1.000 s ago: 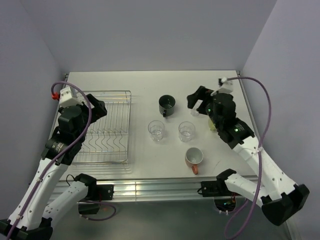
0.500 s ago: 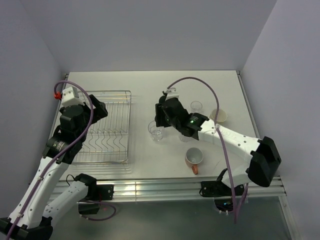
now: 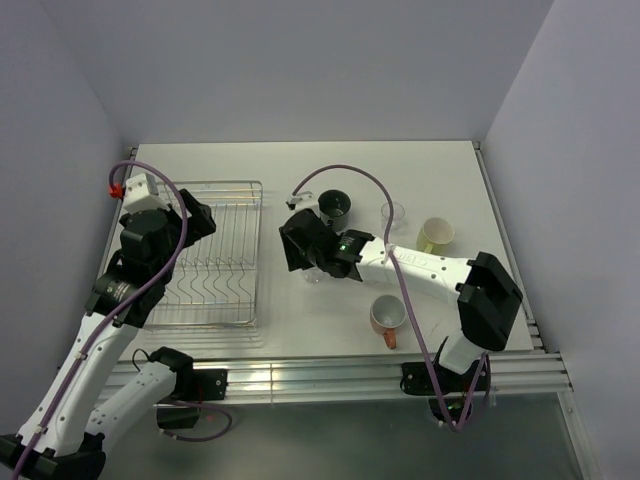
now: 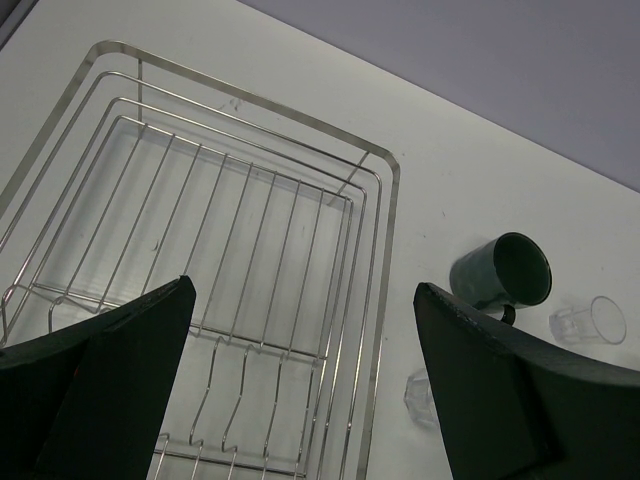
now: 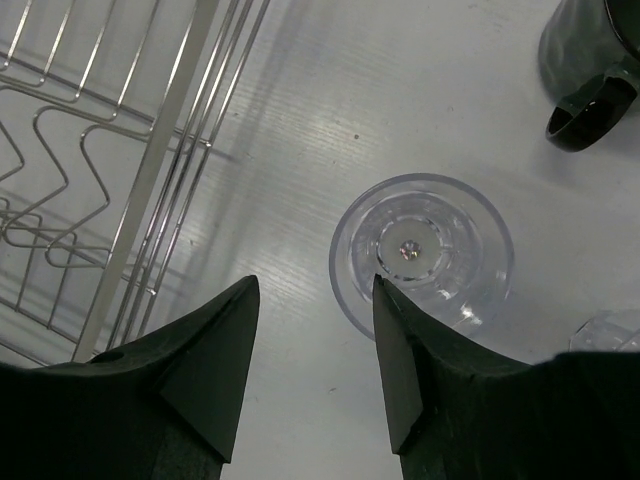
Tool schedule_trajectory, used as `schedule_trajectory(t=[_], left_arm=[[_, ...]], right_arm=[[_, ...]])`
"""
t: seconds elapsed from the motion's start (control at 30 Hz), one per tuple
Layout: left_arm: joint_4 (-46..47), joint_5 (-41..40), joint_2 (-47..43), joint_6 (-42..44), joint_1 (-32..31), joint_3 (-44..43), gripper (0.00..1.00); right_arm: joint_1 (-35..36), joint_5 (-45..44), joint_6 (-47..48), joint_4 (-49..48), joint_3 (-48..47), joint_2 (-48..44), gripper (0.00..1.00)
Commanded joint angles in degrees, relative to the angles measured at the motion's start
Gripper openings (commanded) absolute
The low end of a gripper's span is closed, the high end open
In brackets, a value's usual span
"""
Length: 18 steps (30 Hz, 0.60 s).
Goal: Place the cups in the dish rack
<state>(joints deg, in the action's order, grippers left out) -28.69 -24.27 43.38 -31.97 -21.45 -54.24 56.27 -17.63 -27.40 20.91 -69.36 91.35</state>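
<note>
**Left gripper** (image 4: 302, 298): jaws spread to full width and holding nothing. It hangs over the dish rack (image 3: 258, 255), which lies at the left of the table (image 3: 300, 165). The wavy prongs and floor wires are bare in both the overhead and the left wrist view. No cup has been loaded yet.

**Right gripper** (image 5: 314, 292): reaches across to the middle of the table, just right of the rack's rim. Its jaws are narrowed but apart and clamp nothing. It is poised over a clear glass tumbler (image 5: 425, 250) that stands upright, mouth up. In the right wrist view the tumbler's near wall falls in the gap between the fingers. Whether either finger touches the glass cannot be told.

**Remaining cups:**
- A black mug (image 3: 335, 207), just behind the right gripper.
- A second tumbler (image 3: 393, 213), further right.
- A pale yellow-green cup (image 3: 437, 235), near the right edge.
- An orange mug (image 3: 388, 314), toward the front, with its handle pointing to the near edge.
- The rim of a third tumbler (image 5: 612, 332), showing at the corner of the right wrist view; the arm hides it from overhead.

**Progress:** judged to be at the very start, with all six cups on the table. The step in hand appears to be the first pick, of the tumbler nearest the rack.
</note>
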Motion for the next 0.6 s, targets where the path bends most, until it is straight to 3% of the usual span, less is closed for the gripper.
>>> schedule_trajectory(t=[0.0, 0.57], left_arm=[[0.6, 0.1, 0.2, 1.3, 0.0, -1.0, 0.99], [0.3, 0.1, 1.0, 1.4, 0.1, -1.2, 0.99]], right_arm=[[0.2, -2.1, 0.2, 1.2, -3.6, 1.5, 0.57], [0.2, -2.8, 0.4, 4.3, -7.4, 10.5, 0.43]])
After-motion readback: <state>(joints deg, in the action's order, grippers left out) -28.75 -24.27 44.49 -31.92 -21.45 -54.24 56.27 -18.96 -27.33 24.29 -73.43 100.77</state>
